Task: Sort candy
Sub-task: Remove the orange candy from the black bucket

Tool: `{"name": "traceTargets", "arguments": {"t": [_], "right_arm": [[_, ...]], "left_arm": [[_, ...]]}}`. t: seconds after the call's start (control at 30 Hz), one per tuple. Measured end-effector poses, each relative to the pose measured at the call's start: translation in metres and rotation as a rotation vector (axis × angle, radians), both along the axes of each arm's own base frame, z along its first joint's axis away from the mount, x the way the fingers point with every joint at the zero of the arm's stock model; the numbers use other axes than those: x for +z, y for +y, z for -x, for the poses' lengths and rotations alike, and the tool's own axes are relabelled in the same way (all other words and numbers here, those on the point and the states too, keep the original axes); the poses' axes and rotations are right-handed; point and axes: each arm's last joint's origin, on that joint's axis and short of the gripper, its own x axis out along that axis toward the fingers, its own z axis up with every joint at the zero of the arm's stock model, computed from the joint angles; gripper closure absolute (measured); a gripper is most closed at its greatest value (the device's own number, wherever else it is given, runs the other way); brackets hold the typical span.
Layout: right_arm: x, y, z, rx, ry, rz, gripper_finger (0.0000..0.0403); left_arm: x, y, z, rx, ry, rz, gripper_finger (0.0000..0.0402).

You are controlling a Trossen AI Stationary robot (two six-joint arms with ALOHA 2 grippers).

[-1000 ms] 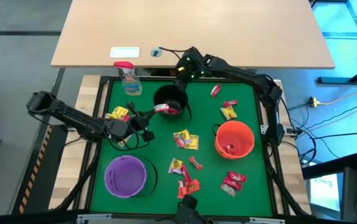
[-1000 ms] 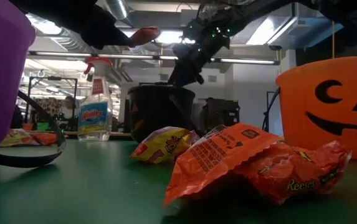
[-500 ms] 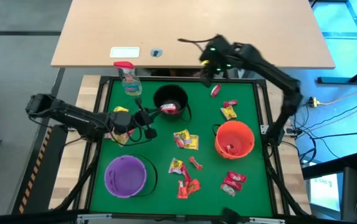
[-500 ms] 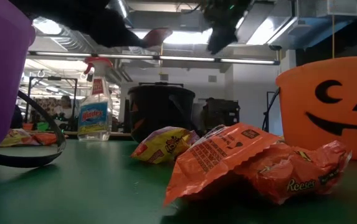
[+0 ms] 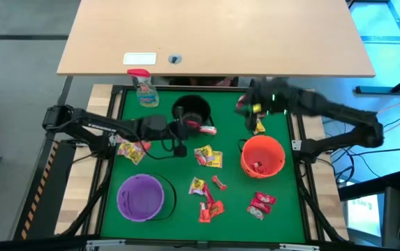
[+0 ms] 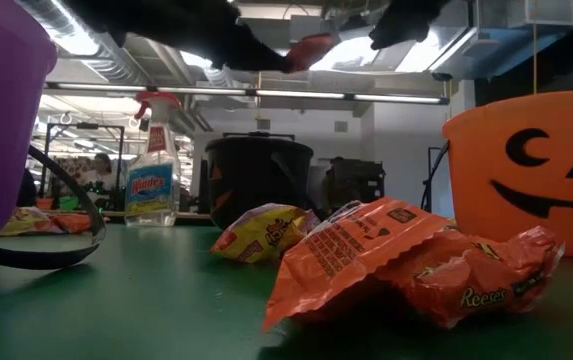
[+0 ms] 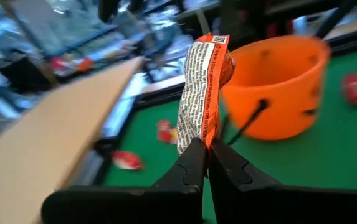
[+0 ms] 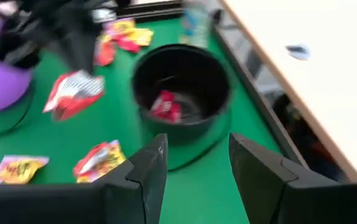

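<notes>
Here the left gripper hangs just off the near right rim of the black bucket, its fingers pinched tight on one orange-red packet that stands up from the tips in the left wrist view. In the low view that packet shows as a red shape high above the table, over the black bucket. The right gripper hovers near the far right of the green table, beyond the orange bucket; its fingers stand partly apart with nothing between them.

The rest of the candy lies scattered. One red packet rests in the bottom of the black bucket, and some red ones sit inside the orange bucket. A yellow and red pair lies mid-table between the black and orange buckets. Closer to the near edge, yellow and red pieces lie right of the purple bucket. Three red packets lie near the orange bucket's near side. Yellow and red wrappers sit beneath the left arm. A yellow piece lies just beside the right gripper. A spray bottle stands at the far left corner.
</notes>
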Motion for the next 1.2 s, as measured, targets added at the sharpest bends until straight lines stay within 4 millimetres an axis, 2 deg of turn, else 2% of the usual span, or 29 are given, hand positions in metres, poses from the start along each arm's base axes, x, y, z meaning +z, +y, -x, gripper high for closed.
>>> {"name": "traceTargets", "arguments": {"t": [0.13,0.3,0.4,0.5,0.9,1.2], "right_arm": [[-0.041,0.030,-0.003,0.074,-0.087,0.067,0.0235],[-0.077,0.059,-0.019,0.262,-0.267,0.252,0.0235],[-0.094,0.069,-0.027,0.251,-0.260,0.304,0.0235],[-0.103,0.072,-0.033,0.227,-0.223,0.325,0.0235],[-0.119,0.078,-0.062,0.321,-0.333,0.296,0.0235],[-0.126,0.077,-0.066,0.305,-0.309,0.323,0.0235]], "left_arm": [[0.005,0.002,-0.004,-0.059,0.033,0.099,0.0401],[0.005,0.001,-0.004,-0.089,0.075,0.195,0.0401],[0.003,0.001,-0.003,-0.087,0.093,0.236,0.0401],[0.003,0.001,-0.003,-0.080,0.092,0.261,0.0401],[0.002,0.001,-0.003,-0.067,0.093,0.300,0.0401],[-0.002,0.001,-0.001,-0.069,0.136,0.299,0.0401]]}}
